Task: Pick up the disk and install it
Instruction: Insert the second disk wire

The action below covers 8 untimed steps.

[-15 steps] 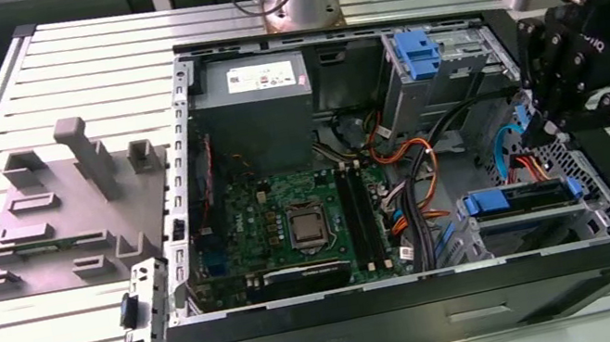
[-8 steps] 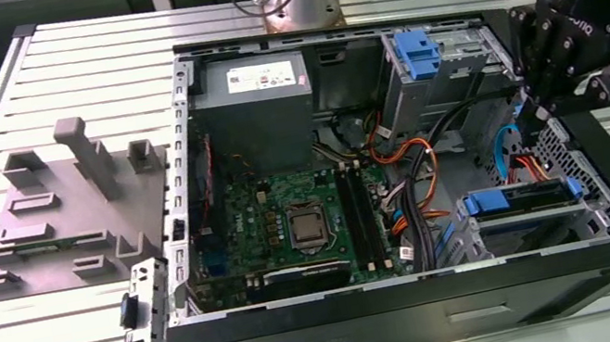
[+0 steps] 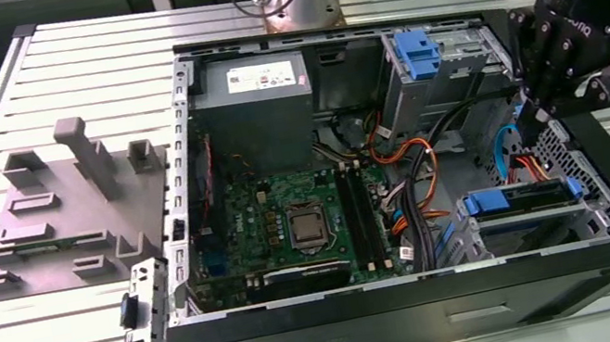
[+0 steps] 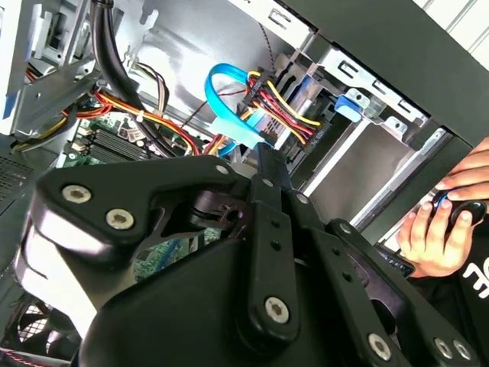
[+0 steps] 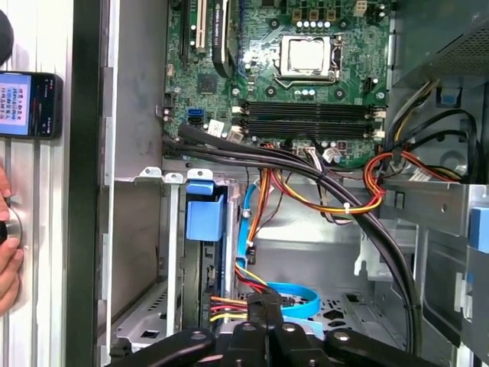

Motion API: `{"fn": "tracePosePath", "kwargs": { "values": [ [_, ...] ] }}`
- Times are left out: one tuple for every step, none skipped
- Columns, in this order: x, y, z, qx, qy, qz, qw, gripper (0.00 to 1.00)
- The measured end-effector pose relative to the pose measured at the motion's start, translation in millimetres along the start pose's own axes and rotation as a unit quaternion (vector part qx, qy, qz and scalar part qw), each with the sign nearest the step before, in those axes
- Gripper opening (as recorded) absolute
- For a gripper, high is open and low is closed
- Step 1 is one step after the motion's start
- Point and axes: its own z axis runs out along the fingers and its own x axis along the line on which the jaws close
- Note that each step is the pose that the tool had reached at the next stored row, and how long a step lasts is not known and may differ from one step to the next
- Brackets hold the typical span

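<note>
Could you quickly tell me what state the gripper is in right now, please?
Gripper: inside the computer case near the drive bay; it is shut, but whether it is holding anything thin cannot be told.

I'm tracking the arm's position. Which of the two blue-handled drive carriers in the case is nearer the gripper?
The lower carrier, in the bay near the case's front corner, sits just below the gripper. The other blue carrier stands upright farther back, beside the power supply.
</note>
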Motion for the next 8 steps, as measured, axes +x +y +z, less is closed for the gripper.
{"fn": "tracePosePath", "kwargs": {
  "values": [
    [-0.1, 0.0, 0.3, 0.0, 0.0013, 0.0, 1.0, 0.17],
    [-0.2, -0.1, 0.6, -0.0001, 0.0026, 0.0, 1.0, 0.17],
    [-0.4, -0.2, 0.9, -0.0001, 0.0037, 0.0, 0.99999, 0.24],
    [-0.5, -0.2, 1.3, -0.0001, 0.0048, 0.0, 0.99999, 0.24],
    [-0.7, -0.2, 1.7, -0.0001, 0.0056, 0.0, 0.99998, 0.24],
    [-0.7, -0.3, 2.0, -0.0001, 0.0064, 0.0, 0.99998, 0.24],
    [-0.8, -0.3, 2.3, -0.0001, 0.0068, 0.0, 0.99998, 0.24],
    [-0.8, -0.3, 2.4, -0.0002, 0.0071, 0.0, 0.99997, 0.24]
  ]
}}
